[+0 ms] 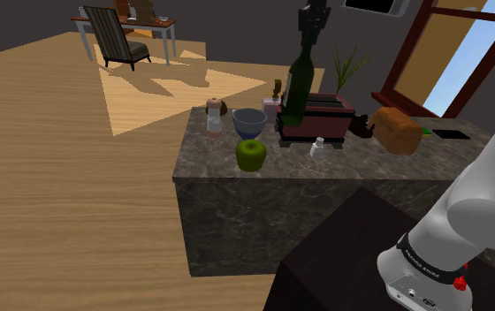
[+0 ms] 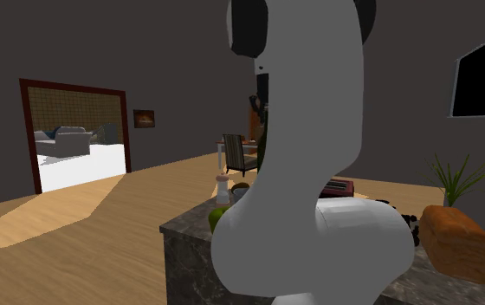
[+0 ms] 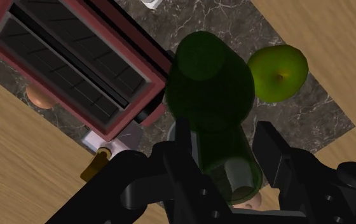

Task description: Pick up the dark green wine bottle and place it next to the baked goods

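Observation:
The dark green wine bottle (image 1: 297, 87) is upright at the front corner of the red toaster (image 1: 322, 117). My gripper (image 1: 310, 42) comes down from above and is shut on its neck. In the wrist view the two black fingers (image 3: 183, 137) clasp the bottle (image 3: 212, 83) on either side, with my gripper (image 3: 227, 145) centred over it. I cannot tell whether the bottle's base touches the stone counter (image 1: 325, 172). The baked goods, a brown bread loaf (image 1: 398, 130), lie on the counter beyond the toaster toward the shoulder view's right, also seen as the loaf (image 2: 457, 243).
Close to the bottle are a green apple (image 1: 251, 155), a grey bowl (image 1: 248, 121), a shaker (image 1: 214, 115) and a small white bottle (image 1: 317, 147). A potted plant (image 1: 347, 71) stands behind the toaster (image 3: 75, 60). The apple (image 3: 277, 73) lies below the bottle.

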Controlling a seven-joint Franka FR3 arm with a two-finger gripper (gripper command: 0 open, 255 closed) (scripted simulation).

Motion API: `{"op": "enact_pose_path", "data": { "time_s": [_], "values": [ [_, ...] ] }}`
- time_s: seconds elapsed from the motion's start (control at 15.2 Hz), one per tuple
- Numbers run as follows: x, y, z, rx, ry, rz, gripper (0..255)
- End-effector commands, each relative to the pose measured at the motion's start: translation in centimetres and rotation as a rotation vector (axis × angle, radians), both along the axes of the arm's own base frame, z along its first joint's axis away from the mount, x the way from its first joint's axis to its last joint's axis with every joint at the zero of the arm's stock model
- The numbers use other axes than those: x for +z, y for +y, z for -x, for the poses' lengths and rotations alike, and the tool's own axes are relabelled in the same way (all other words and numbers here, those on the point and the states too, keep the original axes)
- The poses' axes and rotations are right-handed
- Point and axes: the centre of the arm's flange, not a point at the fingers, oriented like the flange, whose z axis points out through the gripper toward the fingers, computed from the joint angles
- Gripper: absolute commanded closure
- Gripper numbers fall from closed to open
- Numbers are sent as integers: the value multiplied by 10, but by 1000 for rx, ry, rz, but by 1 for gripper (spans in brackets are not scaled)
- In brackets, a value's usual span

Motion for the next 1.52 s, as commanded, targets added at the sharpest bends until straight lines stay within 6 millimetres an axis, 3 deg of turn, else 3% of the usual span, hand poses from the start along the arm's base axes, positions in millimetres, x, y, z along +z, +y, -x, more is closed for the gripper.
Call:
{"op": "enact_pose_path", "data": {
  "time_s": [0.0, 0.46, 1.45],
  "values": [
    [11, 0, 1, 0, 0, 0, 255],
    [45, 0, 1, 0, 0, 0, 255],
    [46, -173, 96, 0, 0, 0, 255]
  ]
}}
